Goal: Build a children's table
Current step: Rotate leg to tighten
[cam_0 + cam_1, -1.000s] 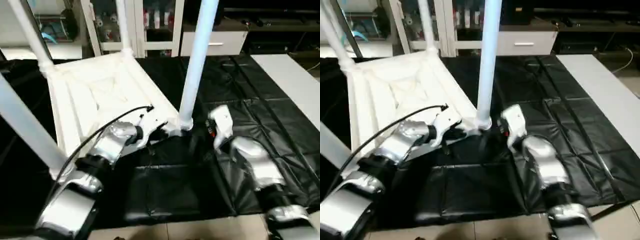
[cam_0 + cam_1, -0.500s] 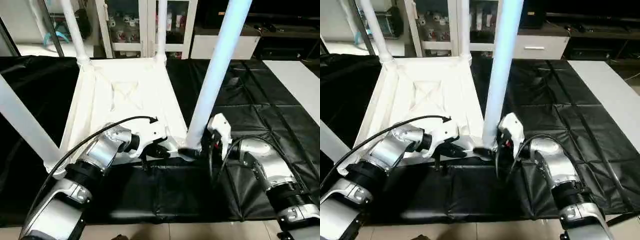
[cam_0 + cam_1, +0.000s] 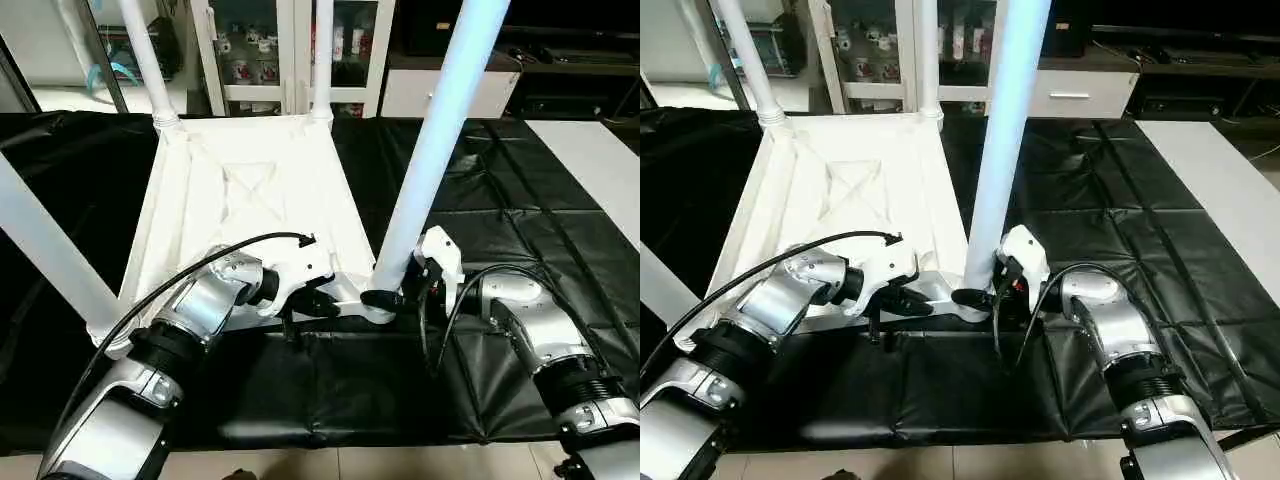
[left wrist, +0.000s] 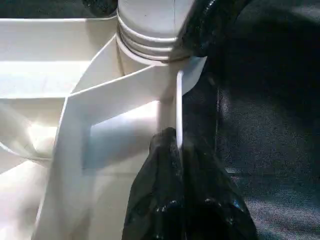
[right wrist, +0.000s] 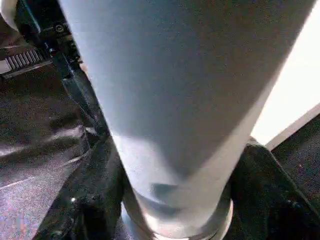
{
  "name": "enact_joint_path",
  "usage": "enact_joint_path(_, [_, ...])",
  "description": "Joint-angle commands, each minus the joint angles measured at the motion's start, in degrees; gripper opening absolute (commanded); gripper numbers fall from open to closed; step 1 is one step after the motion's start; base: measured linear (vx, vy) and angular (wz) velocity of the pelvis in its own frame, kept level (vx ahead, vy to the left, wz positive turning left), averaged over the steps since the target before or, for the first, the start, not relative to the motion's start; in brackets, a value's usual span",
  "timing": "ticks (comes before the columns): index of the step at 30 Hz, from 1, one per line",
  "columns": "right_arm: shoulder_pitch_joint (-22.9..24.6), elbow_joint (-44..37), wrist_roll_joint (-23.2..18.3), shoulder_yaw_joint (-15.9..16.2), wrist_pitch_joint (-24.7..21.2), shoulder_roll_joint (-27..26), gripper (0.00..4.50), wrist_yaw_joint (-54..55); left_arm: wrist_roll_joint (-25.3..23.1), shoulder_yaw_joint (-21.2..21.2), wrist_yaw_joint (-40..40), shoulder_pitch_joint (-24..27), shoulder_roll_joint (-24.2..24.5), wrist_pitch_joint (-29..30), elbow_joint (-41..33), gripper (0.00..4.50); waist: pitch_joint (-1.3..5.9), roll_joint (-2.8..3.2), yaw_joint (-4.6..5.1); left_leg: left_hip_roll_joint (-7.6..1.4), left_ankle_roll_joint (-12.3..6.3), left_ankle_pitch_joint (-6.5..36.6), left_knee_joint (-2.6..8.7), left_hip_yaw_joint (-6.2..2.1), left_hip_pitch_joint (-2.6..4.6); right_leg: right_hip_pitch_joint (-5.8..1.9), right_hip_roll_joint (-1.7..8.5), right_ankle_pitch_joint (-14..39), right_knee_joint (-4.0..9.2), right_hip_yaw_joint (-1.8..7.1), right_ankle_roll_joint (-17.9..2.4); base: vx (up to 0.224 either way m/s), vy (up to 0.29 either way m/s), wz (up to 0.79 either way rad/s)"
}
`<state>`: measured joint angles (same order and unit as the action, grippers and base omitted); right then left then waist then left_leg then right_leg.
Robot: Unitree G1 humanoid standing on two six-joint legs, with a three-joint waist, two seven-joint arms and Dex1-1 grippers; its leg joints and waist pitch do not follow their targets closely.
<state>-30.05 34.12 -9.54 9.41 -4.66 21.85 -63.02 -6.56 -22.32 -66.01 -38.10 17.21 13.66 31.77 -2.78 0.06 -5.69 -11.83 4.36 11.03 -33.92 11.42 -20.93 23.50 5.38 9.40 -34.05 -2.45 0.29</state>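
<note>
Four legs stand socketed; near leg [image 3: 430,160] looks light, stiff, slick. Right gripper [image 3: 985,297] straddles its base, grip unconfirmed; left gripper [image 4: 176,150] pinches tabletop [image 3: 250,190] rim.

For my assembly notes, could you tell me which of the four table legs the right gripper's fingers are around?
The near-right leg, standing in the table top's corner socket between both grippers; the right gripper straddles its base.

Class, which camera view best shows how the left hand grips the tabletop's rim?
The left wrist view: its fingers pinch the tabletop rim's thin edge close up. The eye views show the left hand smaller, at the near rim beside the leg.
</note>
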Motion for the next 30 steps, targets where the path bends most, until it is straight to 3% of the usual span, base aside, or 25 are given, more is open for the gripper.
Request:
enact_joint_path(1, [-0.3, 0.75, 1.12, 0.75, 0.36, 1.03, 2.52, -1.94, -2.05, -3.51, -0.72, 2.33, -0.04, 1.38, 2.18, 0.0, 3.71, -0.44, 0.24, -1.35, -3.19, 10.8, 4.14, -0.45, 0.72, -2.64, 2.43, 10.03, 3.2, 1.5, -14.81, 0.0, 0.0, 0.0])
enact_joint_path(5, [-0.64, 2.55, 1.97, 1.3, 1.38, 1.51, 2.5, -2.38, -2.08, -3.53, -0.64, 2.4, -0.03, 1.33, 2.66, 0.0, 3.75, -0.49, 0.24, -1.34, -3.27, 10.85, 4.1, -0.43, 0.7, -2.67, 2.43, 9.88, 3.19, 1.48, -15.03, 0.0, 0.0, 0.0])
enact_joint_path(11, [-0.28, 4.19, 0.59, -1.93, 0.55, -1.69, 2.49, 4.54, -1.44, -1.16, 4.29, 2.14, -1.98, 2.11, 3.73, 0.0, 3.5, -0.83, 0.27, -1.34, -3.17, 11.44, 4.26, -0.44, 0.65, -2.58, 2.51, 12.04, 3.45, 1.5, -14.53, 0.0, 0.0, 0.0])
enact_joint_path(13, [0.17, 5.37, 1.13, -3.02, 0.28, -4.31, 2.49, 10.77, -1.19, 1.17, 9.66, 0.73, -4.02, 2.55, 6.32, 0.0, 3.34, -0.76, 0.46, -1.25, -2.61, 13.02, 4.41, -0.46, 0.71, -2.44, 2.51, 14.82, 3.78, 1.53, -13.77, 0.0, 0.0, 0.0])
enact_joint_path(14, [0.23, 5.95, 1.25, -3.64, -0.13, -5.72, 2.49, 13.97, -1.03, 2.13, 11.84, -0.06, -4.91, 2.56, 7.52, 0.0, 3.0, -0.47, 0.95, -1.06, -0.8, 16.46, 4.72, -0.68, 0.98, -2.17, 2.56, 21.05, 4.47, 1.47, -11.99, 0.0, 0.0, 0.0])
enact_joint_path(15, [0.05, 6.92, 1.49, -4.61, -0.71, -7.96, 2.49, 19.12, -0.81, 3.6, 15.54, -1.49, -6.33, 2.66, 9.49, 0.0, 2.98, -0.25, 1.15, -1.0, -0.33, 17.8, 4.85, -0.83, 1.09, -2.18, 2.56, 23.26, 4.74, 1.39, -11.21, 0.0, 0.0, 0.0])
enact_joint_path(16, [0.02, 6.98, 1.52, -4.69, -0.77, -8.12, 2.49, 19.52, -0.79, 3.72, 15.85, -1.62, -6.45, 2.68, 9.65, 0.0, 2.91, -0.5, 1.47, -0.87, 0.48, 19.68, 4.92, -0.97, 1.2, -2.05, 2.46, 26.31, 5.11, 1.3, -9.76, 0.0, 0.0, 0.0])
enact_joint_path(18, [-0.65, 7.83, 1.64, -5.89, -1.87, -10.53, 2.48, 25.49, -0.51, 4.89, 18.97, -3.53, -8.09, 2.83, 11.72, 0.0, 3.07, -0.63, 1.78, -0.82, 0.55, 20.06, 5.03, -1.23, 1.13, -2.01, 2.57, 27.6, 5.34, 1.32, -8.49, 0.0, 0.0, 0.0])
enact_joint_path(21, [-2.16, 9.49, 0.97, -8.33, -2.91, -13.23, 2.48, 33.04, -0.51, 5.71, 22.19, -4.99, -9.58, 3.31, 13.29, 0.0, 3.08, -0.57, 2.33, -0.77, 0.33, 20.23, 4.99, -1.12, 1.13, -1.65, 2.51, 27.15, 5.48, 1.42, -8.75, 0.0, 0.0, 0.0])
enact_joint_path(22, [-4.64, 12.37, -0.15, -11.75, -3.36, -16.87, 2.48, 42.54, -1.44, 6.32, 26.9, -6.52, -11.02, 2.59, 15.49, 0.0, 3.22, -0.21, 2.43, -0.79, 0.39, 19.37, 5.07, -1.26, 0.99, -1.86, 2.49, 25.61, 5.25, 1.4, -9.04, 0.0, 0.0, 0.0])
enact_joint_path(25, [-7.19, 15.15, -2.97, -15.5, -3.18, -20.54, 2.48, 49.18, -2.34, 6.39, 30.06, -7.38, -12.11, 1.41, 16.91, 0.0, 3.56, -0.28, 3.07, -0.74, 0.85, 17.78, 5.0, -1.27, 0.74, -2.1, 2.37, 21.36, 4.81, 1.34, -9.94, 0.0, 0.0, 0.0])
enact_joint_path(27, [-8.36, 16.34, -2.94, -16.83, -2.9, -22.16, 2.42, 54.5, -2.5, 6.43, 31.58, -7.82, -12.81, 0.94, 17.66, 0.0, 3.57, -0.13, 3.2, -0.75, 0.15, 15.75, 4.88, -0.98, 0.6, -2.13, 2.24, 16.17, 4.35, 1.43, -11.54, 0.0, 0.0, 0.0])
enact_joint_path(30, [-9.56, 18.33, -0.69, -17.46, -1.78, -24.69, 2.41, 64.82, -3.41, 6.05, 34.05, -8.41, -13.37, -0.3, 19.44, 0.0, 3.77, 0.14, 3.33, -0.6, 0.26, 14.2, 4.79, -0.81, 0.73, -2.28, 2.06, 12.7, 4.07, 1.38, -12.24, 0.0, 0.0, 0.0])
